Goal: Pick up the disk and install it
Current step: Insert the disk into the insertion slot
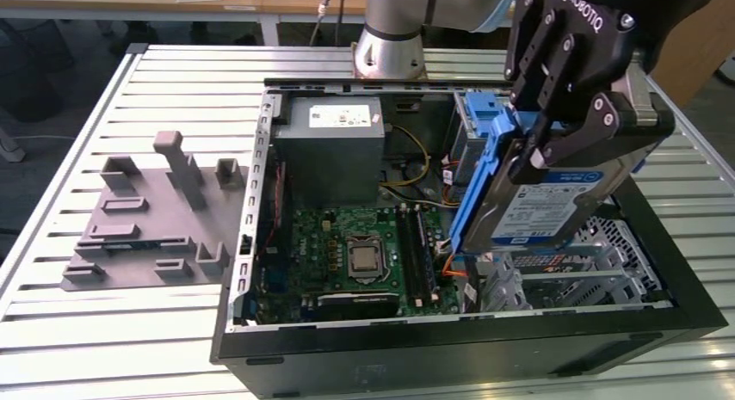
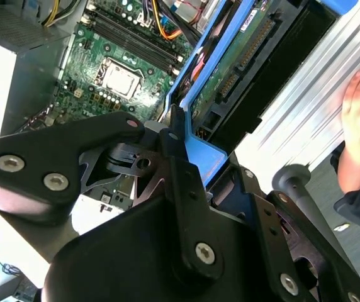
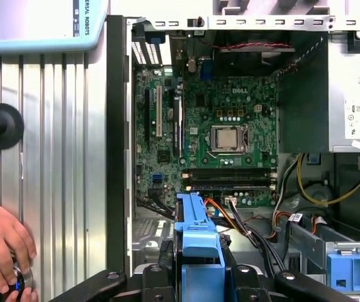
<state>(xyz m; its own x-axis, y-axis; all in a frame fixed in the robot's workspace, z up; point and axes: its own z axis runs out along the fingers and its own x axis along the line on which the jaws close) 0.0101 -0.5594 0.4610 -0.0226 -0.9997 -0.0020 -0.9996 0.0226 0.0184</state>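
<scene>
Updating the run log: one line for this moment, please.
jaws: shut on disk | disk: tilted, held over open computer case | installed: not yet

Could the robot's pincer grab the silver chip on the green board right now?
Probably not: the pincer is shut on the disk, so it's full, though nothing covers the chip.

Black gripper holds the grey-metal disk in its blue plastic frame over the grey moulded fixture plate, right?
No. The gripper holds the disk over the open black computer case, not the grey fixture plate; the exterior view shows it.
</scene>
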